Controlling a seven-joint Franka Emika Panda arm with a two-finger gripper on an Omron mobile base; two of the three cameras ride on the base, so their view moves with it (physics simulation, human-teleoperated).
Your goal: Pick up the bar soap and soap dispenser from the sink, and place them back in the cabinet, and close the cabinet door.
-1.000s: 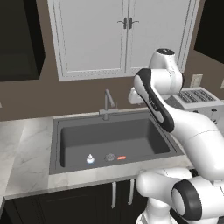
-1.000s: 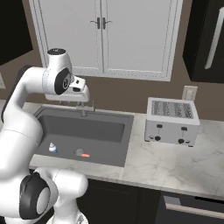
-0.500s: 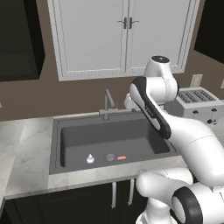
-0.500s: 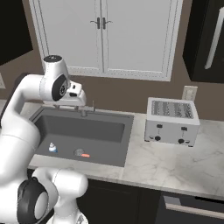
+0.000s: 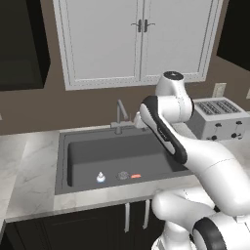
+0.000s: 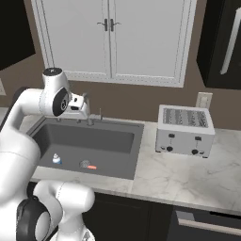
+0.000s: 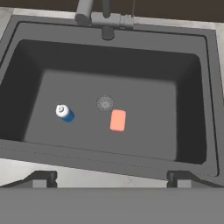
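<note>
Pincer (image 7: 111, 177) spread wide above the sink (image 7: 210, 87); the flat, likely slippery bar soap (image 7: 117, 120) suits gripping across its narrow sides.

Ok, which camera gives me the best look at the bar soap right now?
The hand view: it looks straight down into the sink, so the bar soap shows as a full orange rectangle beside the drain. Both base views show it as a tiny orange sliver.

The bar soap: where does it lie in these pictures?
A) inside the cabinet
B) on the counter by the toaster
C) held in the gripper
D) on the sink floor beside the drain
D: the bar soap lies flat on the floor of the sink, right next to the drain.
</note>
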